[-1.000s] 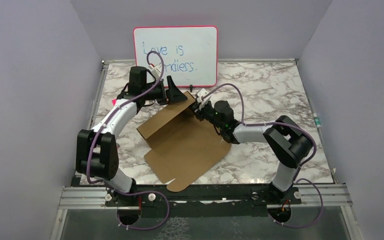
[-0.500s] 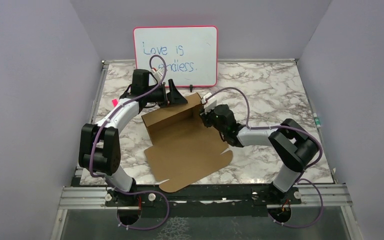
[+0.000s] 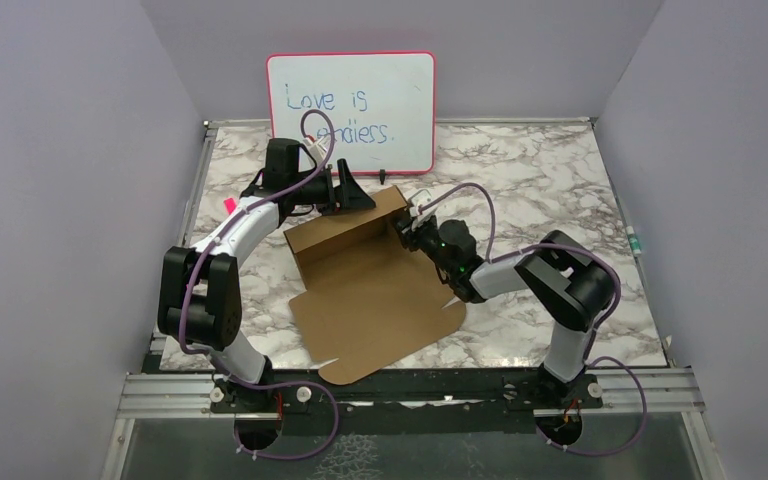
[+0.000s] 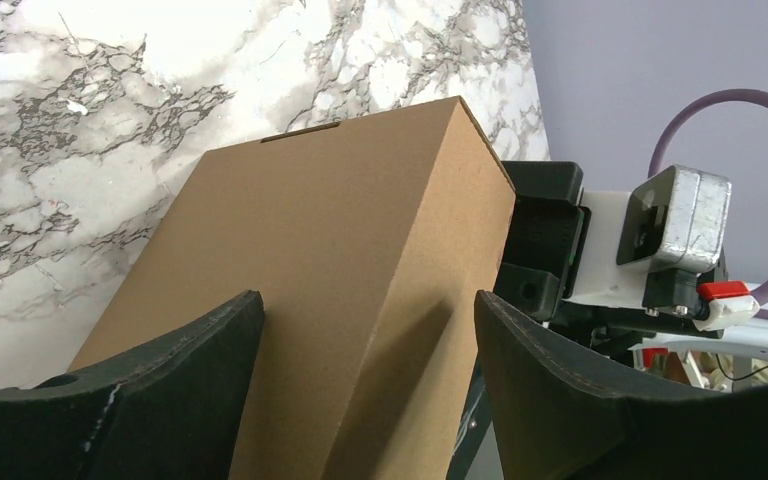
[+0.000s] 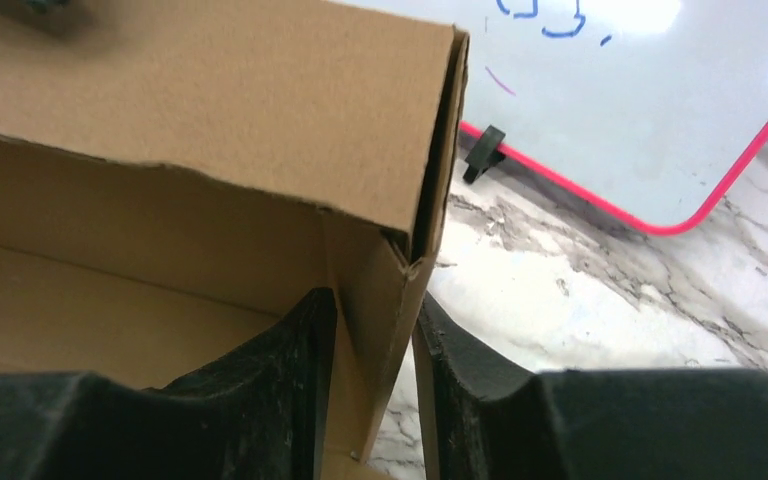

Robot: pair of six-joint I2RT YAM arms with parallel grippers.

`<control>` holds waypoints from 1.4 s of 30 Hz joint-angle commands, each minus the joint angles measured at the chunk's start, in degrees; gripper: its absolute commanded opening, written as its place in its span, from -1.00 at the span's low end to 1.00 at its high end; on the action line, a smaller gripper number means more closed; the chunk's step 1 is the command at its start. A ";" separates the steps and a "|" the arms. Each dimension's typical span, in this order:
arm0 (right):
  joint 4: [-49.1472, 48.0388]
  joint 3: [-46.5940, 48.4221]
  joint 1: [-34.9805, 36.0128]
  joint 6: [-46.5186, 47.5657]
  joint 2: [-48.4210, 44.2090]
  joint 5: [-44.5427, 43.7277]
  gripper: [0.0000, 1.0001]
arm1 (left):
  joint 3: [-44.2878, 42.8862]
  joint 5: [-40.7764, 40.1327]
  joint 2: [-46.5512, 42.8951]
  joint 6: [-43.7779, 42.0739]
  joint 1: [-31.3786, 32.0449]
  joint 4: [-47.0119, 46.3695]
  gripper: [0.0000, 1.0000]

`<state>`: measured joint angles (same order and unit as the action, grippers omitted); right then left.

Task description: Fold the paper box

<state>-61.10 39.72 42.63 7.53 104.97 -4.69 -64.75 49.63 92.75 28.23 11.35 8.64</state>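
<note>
Paper box (image 3: 375, 290) — raised wall runs left-right, mid-frame; right jaws part open around its right end, left jaws released astride.

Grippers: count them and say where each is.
2. The left gripper is open over the raised back wall of the paper box; the right gripper is part open around that wall's right end.
</note>
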 commanded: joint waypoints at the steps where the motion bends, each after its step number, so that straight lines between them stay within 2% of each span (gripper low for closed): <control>1: -8.42 0.72 -0.36 1.36 2.07 1.33 -0.22 | 1.56 0.93 1.69 -1.36 0.55 1.30 0.56; 7: -11.29 2.52 -0.36 2.03 5.38 -2.15 -0.25 | 1.86 2.12 0.69 -0.24 0.59 0.61 0.62; 22: -8.37 7.19 -0.27 1.23 9.68 -17.65 -0.50 | 4.36 3.90 -2.73 2.14 2.83 -2.50 0.62; 32: -4.35 8.19 -0.27 -0.50 10.25 -20.78 -0.74 | 4.90 2.13 -4.18 1.30 2.80 -2.27 0.62; 34: -3.44 8.18 -0.29 -0.51 9.93 -18.36 -0.70 | 4.82 1.04 -4.40 0.62 2.83 -1.50 0.62; 38: -4.70 5.42 -0.27 -0.48 7.62 -12.65 -0.37 | 3.86 -2.10 -4.16 -1.85 2.80 1.48 0.62; 42: -4.28 1.84 -0.35 -0.02 4.51 -9.74 -0.17 | 3.41 -3.48 -3.90 -2.65 2.71 2.69 0.61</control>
<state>-66.72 45.08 42.87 6.11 112.88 -16.95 -61.01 47.66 90.15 27.40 13.52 6.92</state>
